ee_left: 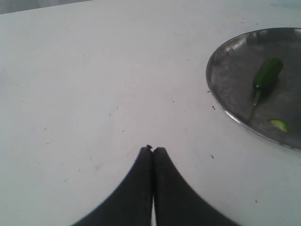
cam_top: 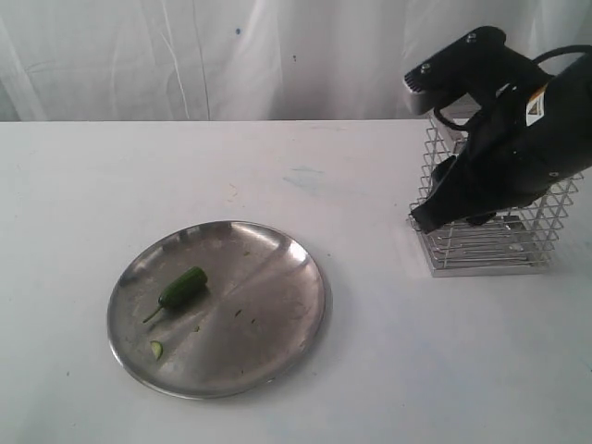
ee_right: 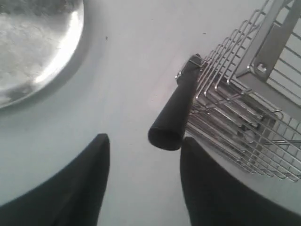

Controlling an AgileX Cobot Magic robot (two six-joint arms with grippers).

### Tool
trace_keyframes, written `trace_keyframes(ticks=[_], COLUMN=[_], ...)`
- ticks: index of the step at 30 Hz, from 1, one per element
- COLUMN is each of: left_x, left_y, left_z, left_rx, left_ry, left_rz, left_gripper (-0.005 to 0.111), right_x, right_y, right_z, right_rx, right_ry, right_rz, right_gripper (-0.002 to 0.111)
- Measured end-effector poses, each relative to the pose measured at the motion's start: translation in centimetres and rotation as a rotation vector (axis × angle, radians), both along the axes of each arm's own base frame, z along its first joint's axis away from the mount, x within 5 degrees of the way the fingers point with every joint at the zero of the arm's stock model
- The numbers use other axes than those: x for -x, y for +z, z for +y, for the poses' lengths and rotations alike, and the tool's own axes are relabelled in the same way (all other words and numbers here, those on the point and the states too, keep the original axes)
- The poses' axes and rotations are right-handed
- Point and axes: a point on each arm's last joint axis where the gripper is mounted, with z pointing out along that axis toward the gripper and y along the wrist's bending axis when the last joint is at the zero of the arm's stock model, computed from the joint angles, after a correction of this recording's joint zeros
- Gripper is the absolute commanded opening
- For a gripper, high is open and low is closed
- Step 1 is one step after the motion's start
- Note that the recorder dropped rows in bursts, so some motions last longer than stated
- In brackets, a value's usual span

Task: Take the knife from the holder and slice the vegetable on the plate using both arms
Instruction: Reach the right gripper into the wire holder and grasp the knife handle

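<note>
White table [cam_top: 388, 370] carries everything. My right arm [cam_top: 518, 148] hangs over the wire holder [cam_top: 536, 245]; steel plate [cam_top: 277, 305] sits well apart from it. Right gripper [ee_right: 143, 155] is wide open, holding nothing, knife [ee_right: 176, 110] handle between its fingers, poking from the holder. Left gripper [ee_left: 153, 151] pressed closed, empty, near the plate. Vegetable [cam_top: 181, 288] lies on the plate, loose slice [cam_top: 156, 350] beside it.

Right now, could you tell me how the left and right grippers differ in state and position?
The left gripper is shut and empty over bare table beside the plate; the right gripper is open, its fingers either side of the knife handle sticking out of the holder. Both have black fingers and grip nothing.
</note>
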Motion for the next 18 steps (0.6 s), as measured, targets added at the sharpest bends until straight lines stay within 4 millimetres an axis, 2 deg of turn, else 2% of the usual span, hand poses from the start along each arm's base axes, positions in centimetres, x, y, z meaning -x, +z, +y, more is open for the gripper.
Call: trace_keyframes(ticks=[12, 14, 18], left_x=[0.0, 0.0, 0.0], left_y=[0.0, 0.0, 0.0], left_z=[0.0, 0.0, 0.0], left_rx=[0.0, 0.0, 0.0], left_ry=[0.0, 0.0, 0.0], left_rz=[0.0, 0.0, 0.0], left_gripper=[0.0, 0.0, 0.0], right_x=[-2.6, -2.7, -2.8], right_y=[-3.2, -3.4, -3.5], right_z=[0.8, 0.9, 0.8], right_rx=[0.032, 0.035, 0.025], right_ry=[-0.031, -0.036, -0.07], right_rz=[0.027, 0.034, 0.044], right_gripper=[0.046, 0.038, 0.013])
